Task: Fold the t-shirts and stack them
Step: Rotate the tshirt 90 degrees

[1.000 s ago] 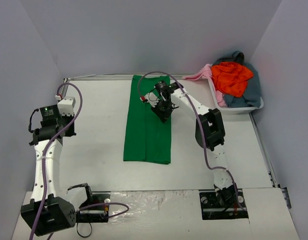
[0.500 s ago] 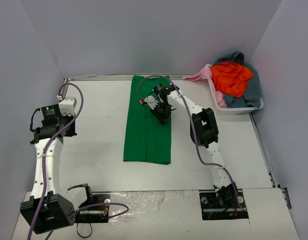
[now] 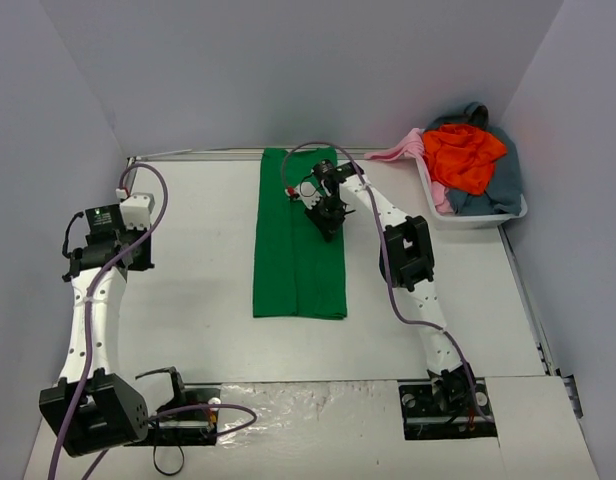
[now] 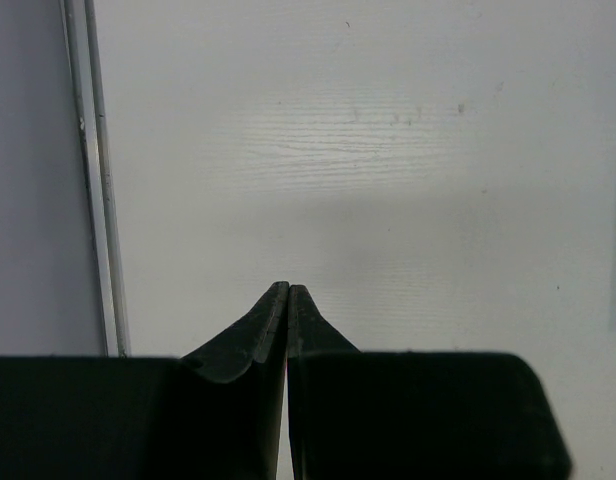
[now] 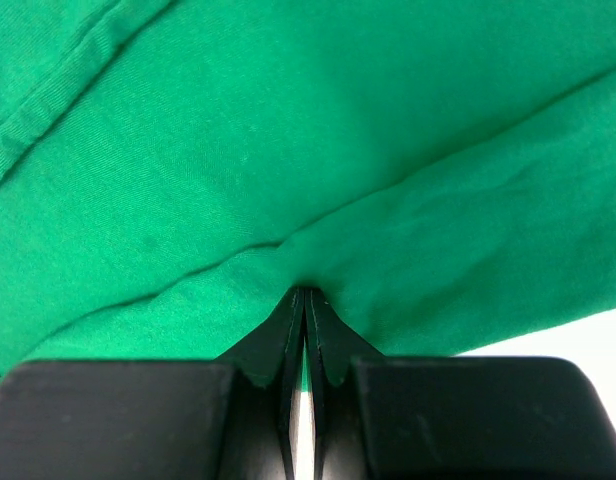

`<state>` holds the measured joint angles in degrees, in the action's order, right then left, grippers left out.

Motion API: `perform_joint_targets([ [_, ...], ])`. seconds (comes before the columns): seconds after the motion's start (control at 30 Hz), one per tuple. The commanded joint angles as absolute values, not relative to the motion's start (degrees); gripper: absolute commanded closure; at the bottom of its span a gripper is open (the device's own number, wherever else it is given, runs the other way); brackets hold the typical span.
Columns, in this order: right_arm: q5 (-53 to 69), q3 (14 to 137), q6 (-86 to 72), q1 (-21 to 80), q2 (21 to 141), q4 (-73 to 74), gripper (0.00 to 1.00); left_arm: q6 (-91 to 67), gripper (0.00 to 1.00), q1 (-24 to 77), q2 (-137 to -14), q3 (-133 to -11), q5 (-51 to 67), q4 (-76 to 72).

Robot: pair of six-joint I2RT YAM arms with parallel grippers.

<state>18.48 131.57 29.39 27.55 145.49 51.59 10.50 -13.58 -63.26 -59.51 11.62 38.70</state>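
Dragging the green t-shirt (image 3: 288, 262) farther back, right end effector (image 3: 329, 224) stays pinched.

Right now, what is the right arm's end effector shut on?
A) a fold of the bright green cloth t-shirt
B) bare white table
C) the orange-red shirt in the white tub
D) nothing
A: in the right wrist view the right end effector pinches a puckered fold of the bright green cloth t-shirt.

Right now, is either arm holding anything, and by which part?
The right gripper pinches the green t-shirt by a fold near its right edge, toward the far end. The left gripper is shut on nothing, above the table.
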Motion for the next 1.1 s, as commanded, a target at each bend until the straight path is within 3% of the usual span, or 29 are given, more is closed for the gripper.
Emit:
perform_joint_targets([
  [0.0,14.6,131.8,30.4,25.7,151.4,50.7,1.00,11.2,0.98,-13.0,-63.8,-63.0,10.7,37.9],
  [0.73,12.0,139.4,31.1,24.6,155.0,48.2,1.00,11.2,0.98,-10.1,-68.8,-65.0,7.3,37.3],
  [0.97,12.7,131.7,30.1,25.0,144.4,48.0,1.00,11.9,0.98,-9.9,-66.4,-65.9,8.8,38.9],
  [1.07,13.4,126.7,29.9,24.9,137.0,48.0,0.89,13.2,0.98,-9.1,-64.9,-65.9,11.0,39.8],
])
